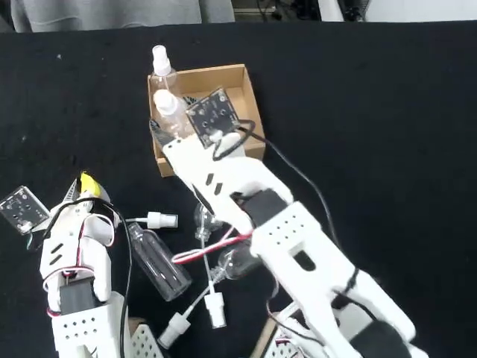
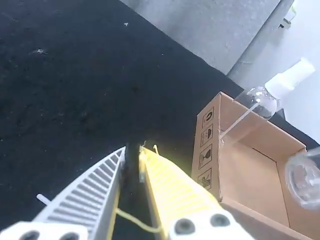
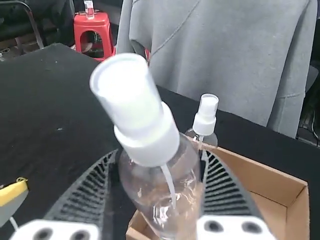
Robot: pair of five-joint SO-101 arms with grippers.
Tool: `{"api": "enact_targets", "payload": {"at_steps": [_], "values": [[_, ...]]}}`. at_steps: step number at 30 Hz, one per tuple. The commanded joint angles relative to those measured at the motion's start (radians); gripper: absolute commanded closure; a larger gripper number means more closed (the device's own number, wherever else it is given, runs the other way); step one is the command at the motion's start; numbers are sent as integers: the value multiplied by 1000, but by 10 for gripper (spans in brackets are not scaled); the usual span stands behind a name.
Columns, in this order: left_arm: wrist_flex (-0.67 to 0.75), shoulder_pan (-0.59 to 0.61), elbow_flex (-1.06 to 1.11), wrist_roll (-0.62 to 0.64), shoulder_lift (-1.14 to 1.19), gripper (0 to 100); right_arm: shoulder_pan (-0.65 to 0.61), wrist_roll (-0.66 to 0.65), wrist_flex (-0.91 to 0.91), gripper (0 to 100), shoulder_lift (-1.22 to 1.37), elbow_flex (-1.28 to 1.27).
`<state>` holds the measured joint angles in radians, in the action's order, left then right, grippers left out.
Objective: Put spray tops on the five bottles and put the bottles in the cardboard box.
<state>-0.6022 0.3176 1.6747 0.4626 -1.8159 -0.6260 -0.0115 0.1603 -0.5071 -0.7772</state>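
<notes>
Right claw (image 3: 159,156) grips a capped bottle (image 3: 150,185) at the cardboard box (image 3: 272,187)'s edge; left claw (image 2: 132,150) closed.

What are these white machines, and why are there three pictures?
They are two robot arms, each ending in a gripper, a kind of pinching hand. One picture looks down on the black table from above. The other two come from little cameras on the arms' wrists. The right gripper pinches a clear bottle with a white spray top, holding it at the cardboard box. Another topped bottle is at the box's far corner. The left gripper carries nothing. More bottles and loose spray tops lie on the table.
</notes>
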Motion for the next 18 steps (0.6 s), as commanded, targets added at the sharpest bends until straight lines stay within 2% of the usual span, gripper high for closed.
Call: {"api": "enact_targets", "payload": {"at_steps": [1, 14, 18], "values": [[18, 7, 25, -9, -8, 960, -9, -6, -58, 892, 54, 94], [20, 7, 25, -9, -8, 960, 43, -6, -368, 892, 369, 117], [20, 5, 25, -9, -8, 960, 51, -6, -387, 892, 461, 166]]}}
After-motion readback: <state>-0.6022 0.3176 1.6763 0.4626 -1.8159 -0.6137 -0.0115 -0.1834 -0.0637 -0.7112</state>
